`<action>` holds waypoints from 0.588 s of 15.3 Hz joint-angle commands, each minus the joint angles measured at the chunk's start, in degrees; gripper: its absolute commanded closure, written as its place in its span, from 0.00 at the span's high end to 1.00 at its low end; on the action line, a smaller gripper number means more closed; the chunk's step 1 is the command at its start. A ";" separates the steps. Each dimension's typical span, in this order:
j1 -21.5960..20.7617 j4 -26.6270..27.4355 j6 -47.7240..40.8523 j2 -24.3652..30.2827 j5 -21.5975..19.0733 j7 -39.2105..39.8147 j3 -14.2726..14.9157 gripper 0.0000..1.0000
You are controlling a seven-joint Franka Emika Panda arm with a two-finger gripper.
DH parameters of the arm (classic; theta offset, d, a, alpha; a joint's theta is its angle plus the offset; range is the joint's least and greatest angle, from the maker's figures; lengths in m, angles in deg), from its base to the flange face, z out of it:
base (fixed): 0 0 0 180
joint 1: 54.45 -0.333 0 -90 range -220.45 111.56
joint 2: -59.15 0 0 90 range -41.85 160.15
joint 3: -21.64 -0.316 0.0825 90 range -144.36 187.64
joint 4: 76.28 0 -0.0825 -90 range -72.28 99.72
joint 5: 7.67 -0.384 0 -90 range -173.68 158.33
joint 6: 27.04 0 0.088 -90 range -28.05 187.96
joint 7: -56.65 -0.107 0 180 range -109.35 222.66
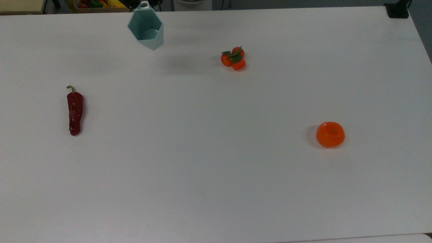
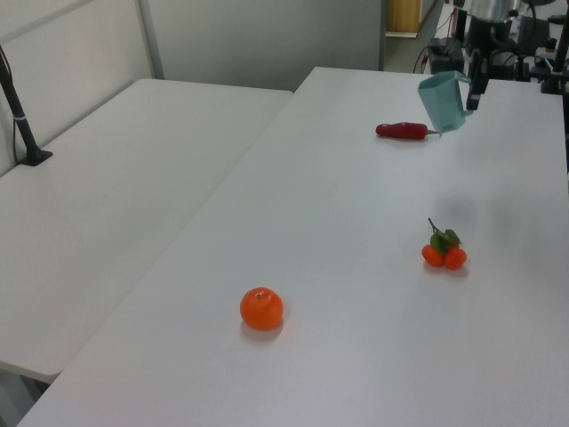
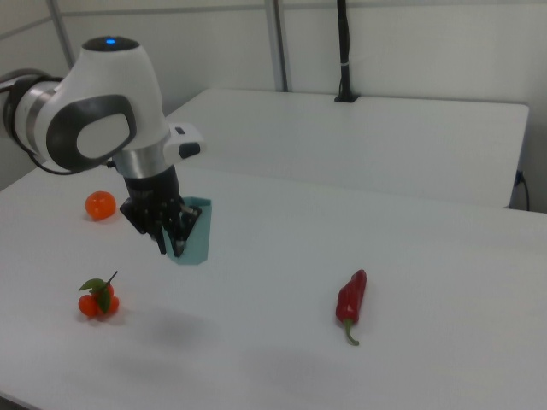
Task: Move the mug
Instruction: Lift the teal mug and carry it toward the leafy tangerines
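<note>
The mug is held up off the white table, pinched at its handle by the gripper. In the top view it's seen at the far edge, tilted, well apart from the chili, tangerine bunch and orange.

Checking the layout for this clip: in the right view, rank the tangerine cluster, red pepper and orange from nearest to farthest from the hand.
1. Tangerine cluster: below and left of the hand, which holds the mug.
2. Orange: on the right view's left, farther back.
3. Red pepper: on the right view's right, clearly farthest.
</note>
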 commanded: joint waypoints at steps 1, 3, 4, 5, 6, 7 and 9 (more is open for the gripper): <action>-0.85 5.95 3.81 1.18 0.78 3.20 0.45 0.00; -0.94 9.20 7.05 0.91 0.96 3.20 0.45 0.00; -0.94 10.70 9.07 0.82 0.96 3.20 0.45 0.00; -1.03 11.58 11.18 0.13 0.96 3.20 0.36 0.00; -1.38 11.94 12.94 -1.36 0.96 3.20 0.27 0.00; -2.08 12.03 14.35 -2.68 0.96 3.11 0.27 0.00; -2.17 12.90 17.77 -4.27 0.96 2.59 0.19 0.00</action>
